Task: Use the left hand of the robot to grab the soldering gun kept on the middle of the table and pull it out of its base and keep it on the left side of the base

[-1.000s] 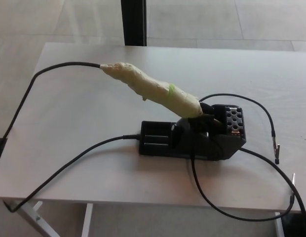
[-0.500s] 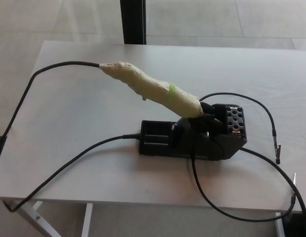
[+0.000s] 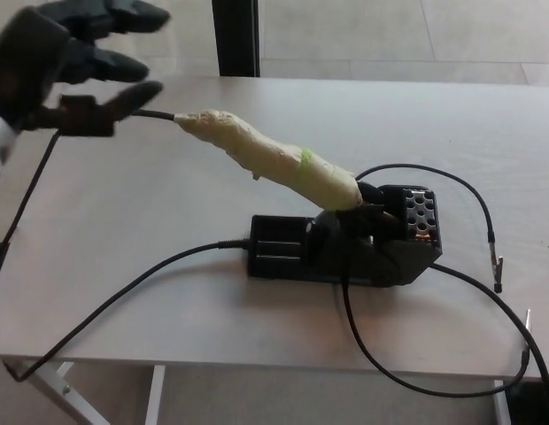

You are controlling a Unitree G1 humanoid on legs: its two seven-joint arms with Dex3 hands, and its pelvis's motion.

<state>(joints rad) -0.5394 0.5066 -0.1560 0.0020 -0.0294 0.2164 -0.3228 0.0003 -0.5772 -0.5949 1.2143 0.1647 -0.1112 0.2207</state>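
Observation:
The soldering gun (image 3: 270, 158), wrapped in pale yellowish tape with a green band, sits tilted in its black base (image 3: 345, 245) in the middle of the table, handle pointing up and left. My left hand (image 3: 66, 62) hovers at the upper left, open, its fingers spread and pointing right toward the gun's handle end. It stays a short way off the handle and holds nothing. The gun's black cable (image 3: 44, 159) runs from the handle end off the table's left edge. My right hand does not show.
The pale table (image 3: 150, 301) has its front edge near the bottom. A black cable (image 3: 142, 279) leaves the base leftward and drops off the front. More thin leads with clips (image 3: 496, 261) loop to the right of the base. A dark pillar (image 3: 236, 37) stands behind.
My left hand has come into view at the upper left, fingers apart, near the gun's handle end. The gun and base have not moved.

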